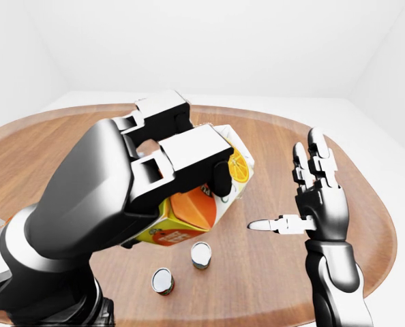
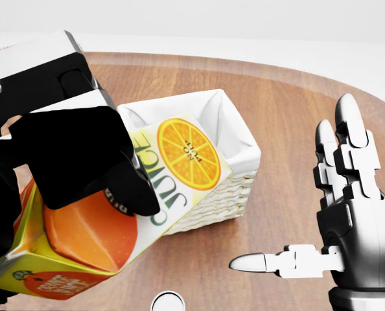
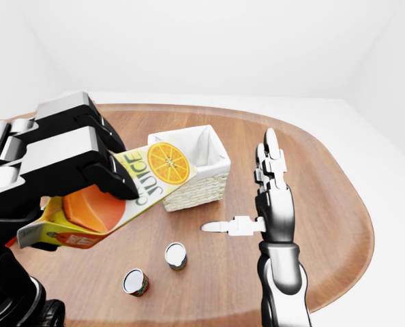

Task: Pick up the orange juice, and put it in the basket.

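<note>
My left hand is shut on the orange juice carton, a yellow and orange box with an orange slice on it. The carton is tilted, held above the table, its bottom end pointing toward the basket and overlapping its left rim in the right-eye view. The basket is a white-lined wicker box in the middle of the round wooden table. My right hand stands upright to the right of the basket, fingers spread open and empty.
Two small cans stand on the table below the basket in the right-eye view. The table's curved edge runs along the right and far side. White floor and walls surround it.
</note>
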You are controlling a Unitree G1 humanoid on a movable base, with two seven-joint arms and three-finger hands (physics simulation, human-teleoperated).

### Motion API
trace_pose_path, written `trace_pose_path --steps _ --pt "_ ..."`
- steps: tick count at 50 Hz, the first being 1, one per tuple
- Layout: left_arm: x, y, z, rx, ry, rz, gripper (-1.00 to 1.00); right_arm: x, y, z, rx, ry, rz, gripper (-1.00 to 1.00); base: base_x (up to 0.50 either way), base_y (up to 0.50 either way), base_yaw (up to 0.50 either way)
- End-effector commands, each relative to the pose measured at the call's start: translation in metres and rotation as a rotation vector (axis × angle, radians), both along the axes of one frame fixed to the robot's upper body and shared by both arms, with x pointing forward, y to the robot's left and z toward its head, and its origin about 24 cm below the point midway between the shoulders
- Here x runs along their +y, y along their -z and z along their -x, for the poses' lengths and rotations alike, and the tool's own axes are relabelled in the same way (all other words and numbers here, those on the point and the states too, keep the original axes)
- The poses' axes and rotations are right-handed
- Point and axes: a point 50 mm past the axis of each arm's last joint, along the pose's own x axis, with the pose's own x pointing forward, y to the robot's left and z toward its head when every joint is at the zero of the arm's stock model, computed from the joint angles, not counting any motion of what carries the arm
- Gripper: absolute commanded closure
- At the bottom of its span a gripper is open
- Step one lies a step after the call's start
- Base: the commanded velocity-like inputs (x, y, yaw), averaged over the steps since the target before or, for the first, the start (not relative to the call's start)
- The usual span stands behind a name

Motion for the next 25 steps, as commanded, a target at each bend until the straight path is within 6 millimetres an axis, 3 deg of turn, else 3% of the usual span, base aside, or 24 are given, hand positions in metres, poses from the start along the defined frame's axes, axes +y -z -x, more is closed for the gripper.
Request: trace_pose_path --steps 1,10,25 --pt "-0.004 -0.032 -0.033 -0.033 -0.01 -0.035 1.0 0.001 0.0 0.0 0.001 -0.002 0.001 -1.0 0.0 0.0 0.0" --pt "-0.005 -0.04 -0.079 0.097 -0.054 -0.024 1.0 0.0 -0.002 0.001 -0.01 -0.002 -0.003 -1.0 0.0 0.0 0.0" --pt "-0.004 -0.042 -0.133 0.278 -0.119 -0.009 1.0 0.002 0.0 0.001 -0.001 -0.009 -0.001 -1.0 0.0 0.0 0.0"
